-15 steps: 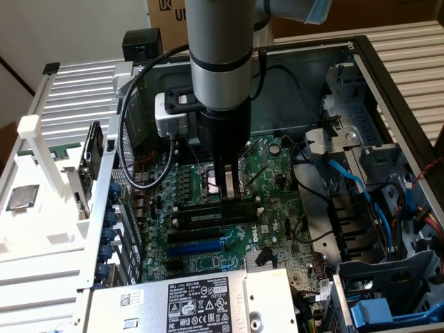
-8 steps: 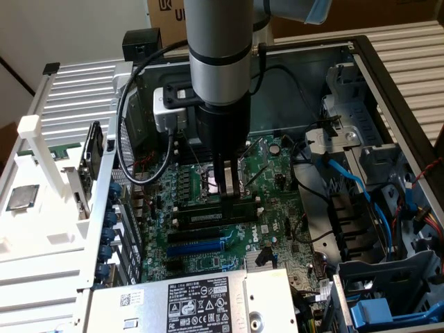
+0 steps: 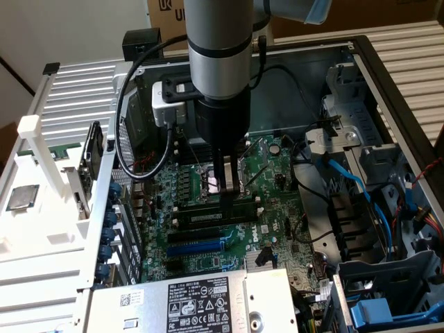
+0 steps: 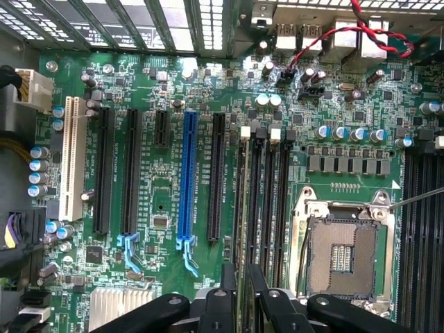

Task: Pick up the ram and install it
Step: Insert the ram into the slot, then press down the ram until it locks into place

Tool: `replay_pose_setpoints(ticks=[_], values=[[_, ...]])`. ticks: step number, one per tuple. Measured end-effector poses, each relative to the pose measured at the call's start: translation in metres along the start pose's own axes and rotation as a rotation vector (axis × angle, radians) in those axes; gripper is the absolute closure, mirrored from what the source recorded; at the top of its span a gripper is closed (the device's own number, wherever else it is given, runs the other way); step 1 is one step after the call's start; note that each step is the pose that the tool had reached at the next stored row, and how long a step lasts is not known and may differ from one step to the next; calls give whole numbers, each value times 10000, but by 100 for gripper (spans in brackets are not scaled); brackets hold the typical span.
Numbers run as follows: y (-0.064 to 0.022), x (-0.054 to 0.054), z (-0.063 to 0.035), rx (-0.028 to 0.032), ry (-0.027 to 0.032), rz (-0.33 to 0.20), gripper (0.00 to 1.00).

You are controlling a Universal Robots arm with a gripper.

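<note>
Pinching the ram (image 3: 214,215) edge-on, narrow gripper (image 3: 226,198) above motherboard (image 3: 277,180) slots, chassis walls well apart.

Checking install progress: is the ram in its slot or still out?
In: the ram lies along a memory slot on the motherboard, with the claw over it. Fully seated: cannot tell.

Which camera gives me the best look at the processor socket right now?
The wrist view: the processor socket is seen almost straight on, with its metal frame and contacts plain. In the exterior view it is seen at a slant and is partly hidden behind the gripper.
</note>
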State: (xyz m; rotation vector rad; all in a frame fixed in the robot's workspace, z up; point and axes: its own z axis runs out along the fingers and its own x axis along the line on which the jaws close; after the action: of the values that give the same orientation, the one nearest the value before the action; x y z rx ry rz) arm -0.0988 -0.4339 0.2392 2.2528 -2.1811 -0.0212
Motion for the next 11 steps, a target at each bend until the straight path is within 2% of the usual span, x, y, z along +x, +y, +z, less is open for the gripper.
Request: replay_pose_setpoints(ticks=[11], values=[[0, 0, -1, -9, 1, 0, 78]])
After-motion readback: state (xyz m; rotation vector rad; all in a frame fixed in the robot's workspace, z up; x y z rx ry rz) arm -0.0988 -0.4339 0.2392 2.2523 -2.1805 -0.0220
